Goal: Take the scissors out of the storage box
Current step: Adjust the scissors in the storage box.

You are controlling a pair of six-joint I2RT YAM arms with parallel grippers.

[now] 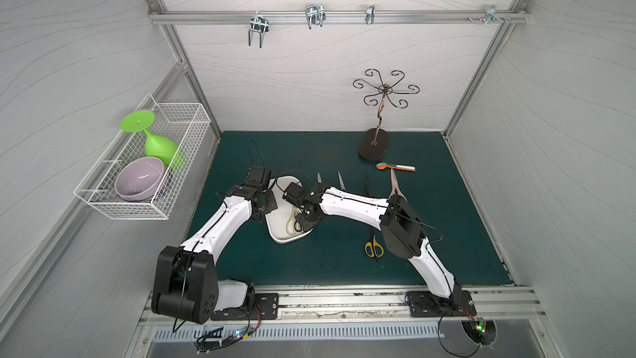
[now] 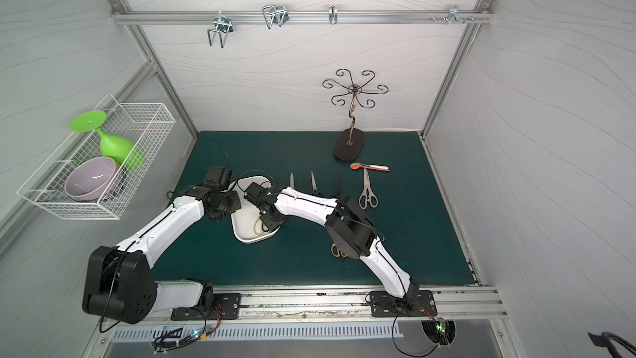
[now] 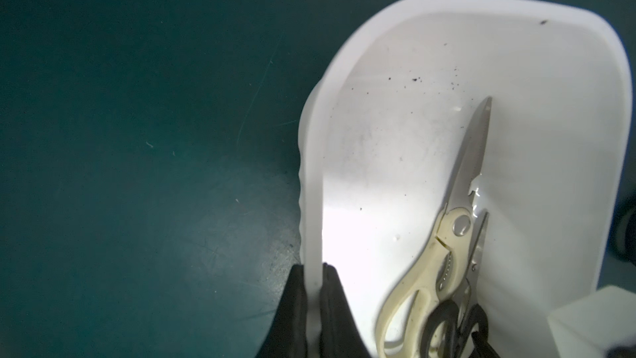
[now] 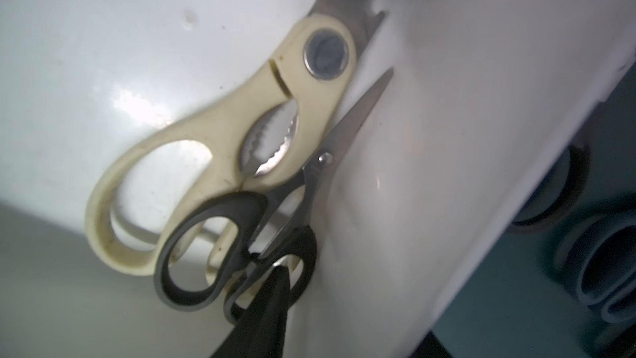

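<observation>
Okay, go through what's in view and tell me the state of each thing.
storage box: held by one wall, two pairs inside.
cream shears: in the box, blades closed.
black scissors: in the box, overlapping the shears' handles.
left gripper: shut on the box wall.
right gripper: at the black handles, grip unclear.
pink scissors: out on the mat, closed.

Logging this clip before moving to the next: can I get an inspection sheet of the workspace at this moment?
Surface: green mat, faint scuffs.
Job's things: cream shears and black-handled scissors inside storage box; other pairs out on mat.
Clutter: spoon, scrolled stand.
End effectors: left end effector shut on box wall; right end effector at black handles, grip unclear.
Cables: black loop above left wrist.
Surroundings: wire basket with goblet, bowl; wall hooks.
</observation>
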